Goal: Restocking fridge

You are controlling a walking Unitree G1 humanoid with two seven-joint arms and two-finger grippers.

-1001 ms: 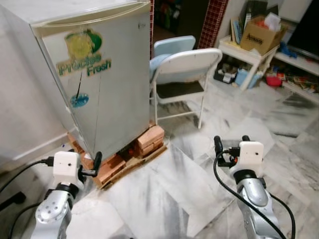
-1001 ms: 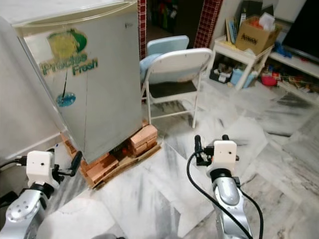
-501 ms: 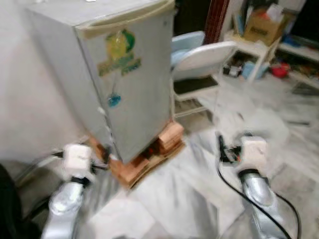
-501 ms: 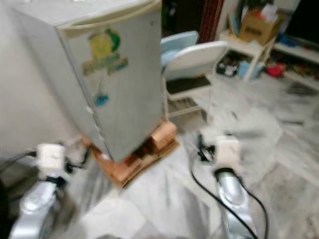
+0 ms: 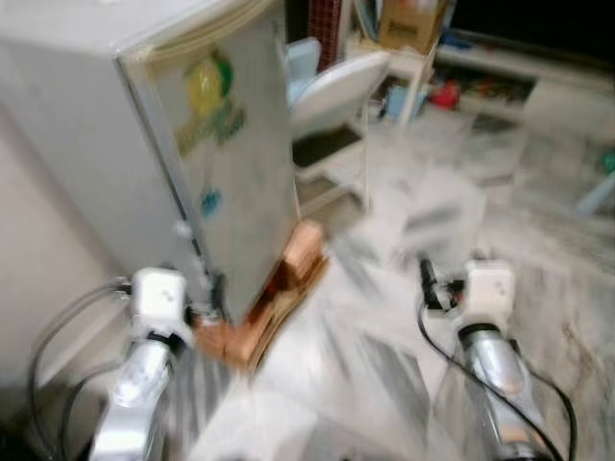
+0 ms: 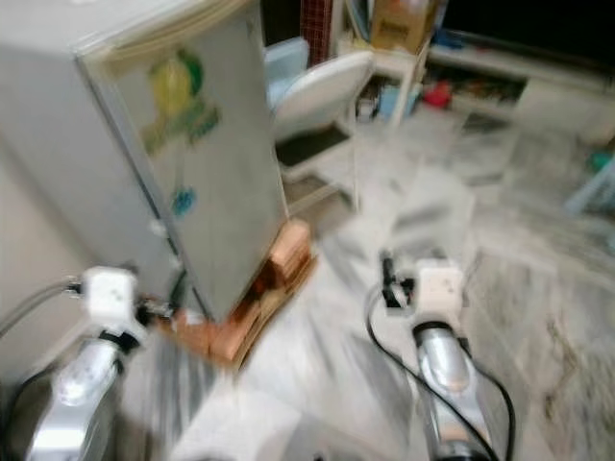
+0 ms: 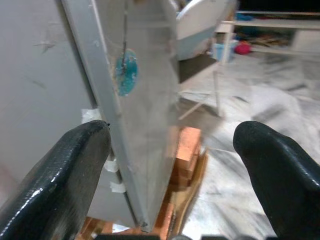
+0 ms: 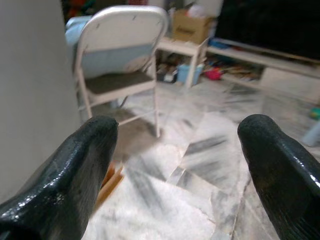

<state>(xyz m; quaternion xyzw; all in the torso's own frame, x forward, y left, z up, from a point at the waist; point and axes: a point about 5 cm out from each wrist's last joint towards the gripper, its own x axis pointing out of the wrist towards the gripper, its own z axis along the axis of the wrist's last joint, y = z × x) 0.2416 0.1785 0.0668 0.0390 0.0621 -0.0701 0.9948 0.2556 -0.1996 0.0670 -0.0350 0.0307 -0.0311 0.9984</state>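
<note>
A small grey fridge with a green and yellow sticker stands with its door closed on a base of bricks and boards. The head views are blurred. My left gripper is low beside the bottom corner of the fridge door. In the left wrist view, the left gripper is open with nothing between its fingers, and the door's edge lies ahead. My right gripper hovers over the marble floor to the right of the fridge. It is open and empty too.
A white folding chair stands just right of the fridge, with a light blue one behind it. A white shelf with a cardboard box and clutter is at the back. A wall is close on the left. Marble floor lies ahead.
The whole view has swung and blurred, so the camera moved. The fridge now sits further left and closer, and my left gripper is nearer its lower door corner. Both grippers stay open.
</note>
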